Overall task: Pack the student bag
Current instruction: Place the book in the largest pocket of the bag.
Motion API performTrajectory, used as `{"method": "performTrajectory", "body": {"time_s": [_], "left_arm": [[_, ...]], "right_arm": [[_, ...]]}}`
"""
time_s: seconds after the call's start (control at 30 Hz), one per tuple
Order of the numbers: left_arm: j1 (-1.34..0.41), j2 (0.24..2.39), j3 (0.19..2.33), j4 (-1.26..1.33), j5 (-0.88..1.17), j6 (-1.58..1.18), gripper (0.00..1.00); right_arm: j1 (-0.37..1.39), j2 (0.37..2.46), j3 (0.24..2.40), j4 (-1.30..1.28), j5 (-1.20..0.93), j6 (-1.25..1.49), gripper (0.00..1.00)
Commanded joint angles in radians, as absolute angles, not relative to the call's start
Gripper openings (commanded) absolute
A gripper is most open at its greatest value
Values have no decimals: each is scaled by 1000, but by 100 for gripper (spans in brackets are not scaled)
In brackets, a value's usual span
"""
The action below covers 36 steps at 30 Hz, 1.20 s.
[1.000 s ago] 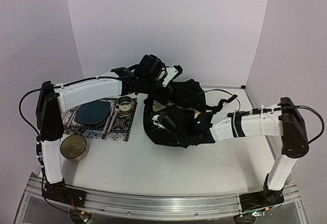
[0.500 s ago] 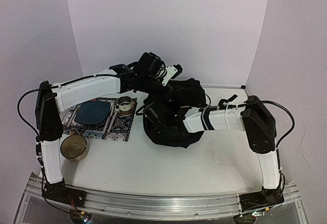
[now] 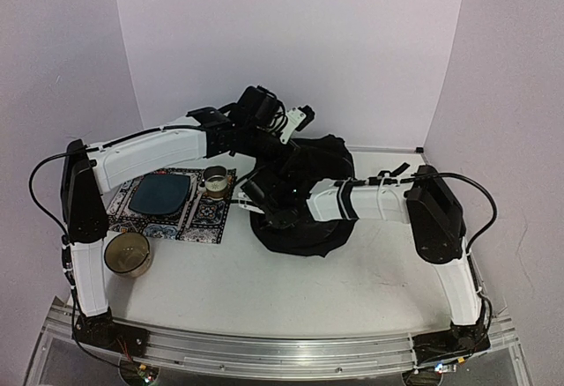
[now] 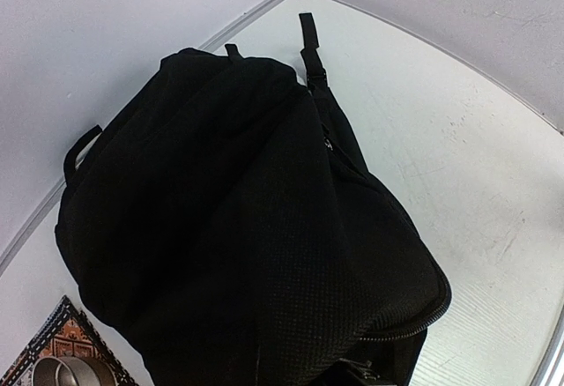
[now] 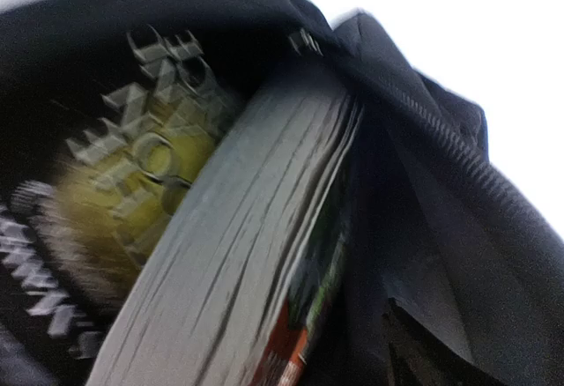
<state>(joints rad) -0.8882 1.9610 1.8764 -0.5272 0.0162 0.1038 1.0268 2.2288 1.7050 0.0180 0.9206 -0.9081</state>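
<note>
Right gripper (image 3: 254, 194) swung left into slumped black student bag (image 3: 304, 236), its spread unclear; left gripper (image 3: 293, 129) closed.

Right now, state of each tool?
Left tool: shut; whether it pinches the student bag cannot be told.
Right tool: at the bag's mouth, cannot be told.

Pale lettering on a cover (image 5: 132, 183) in the student bag (image 5: 458, 183); unreadable
</note>
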Motion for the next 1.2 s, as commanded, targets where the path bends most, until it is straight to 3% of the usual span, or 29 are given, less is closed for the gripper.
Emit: {"method": "performTrajectory", "body": {"time_s": [0.0,0.23,0.63,0.9,1.17], "left_arm": [[-890,1892,1947,-455,50,77,0],[-884,1890,1934,-459,61,66,0],[-882,1876,1907,-460,72,65,0],[-876,1879,1875,-459,70,62,0],[-873,1874,1820,-454,57,55,0]], "right_arm": [[1059,2126,1708,-148,724,-773,83],[1064,2092,1687,-220,595,-696,85],[1006,2136,1786,-224,615,-618,69],[1081,1935,1542,-225,380,-532,80],[1089,1722,1277,-227,156,-365,82]]}}
